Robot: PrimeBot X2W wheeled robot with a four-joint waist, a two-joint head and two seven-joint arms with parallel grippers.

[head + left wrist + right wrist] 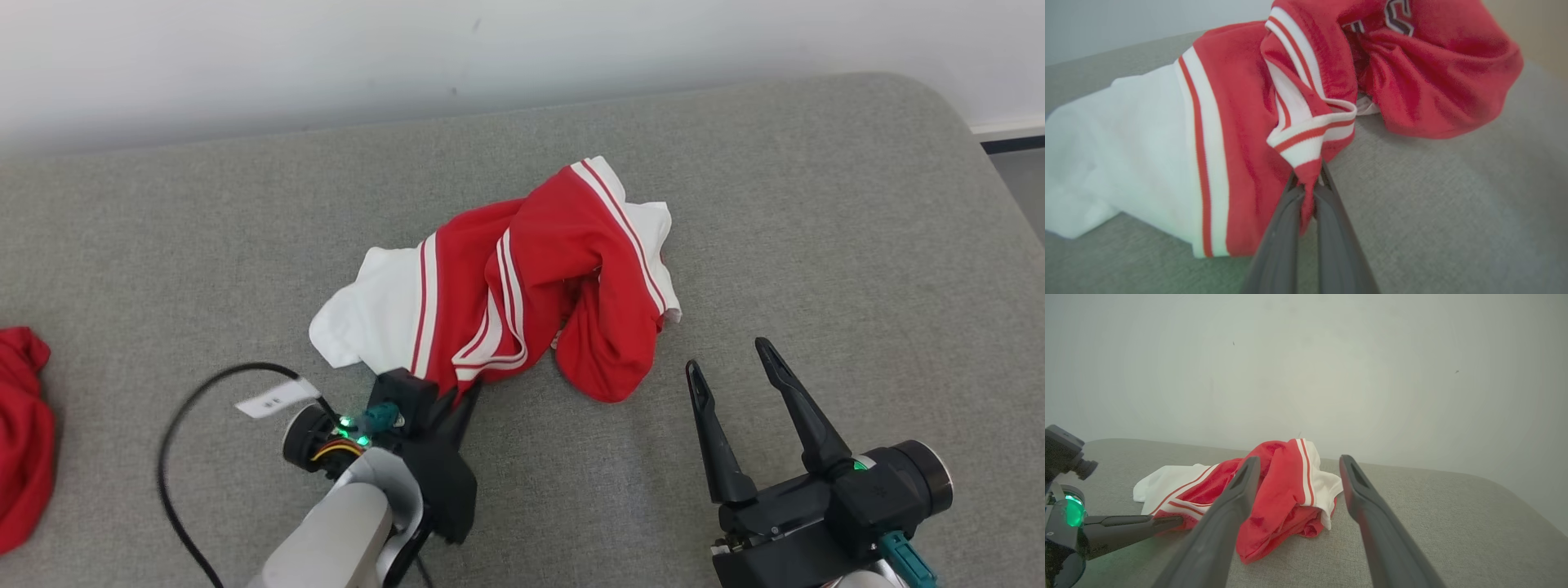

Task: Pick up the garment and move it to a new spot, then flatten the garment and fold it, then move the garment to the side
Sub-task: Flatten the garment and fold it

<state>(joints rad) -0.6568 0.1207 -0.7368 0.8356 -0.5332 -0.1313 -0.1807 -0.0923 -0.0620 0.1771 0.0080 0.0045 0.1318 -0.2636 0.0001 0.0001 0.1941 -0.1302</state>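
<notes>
The left gripper (467,398) pinches the striped hem of the garment (531,278) between closed fingers; the right gripper (729,358) is beside it, fingers spread.

A red cloth (20,433) is lying at the far left edge on the grey fabric tabletop (816,204), while a white wall (326,49) is running along the top behind it.
</notes>
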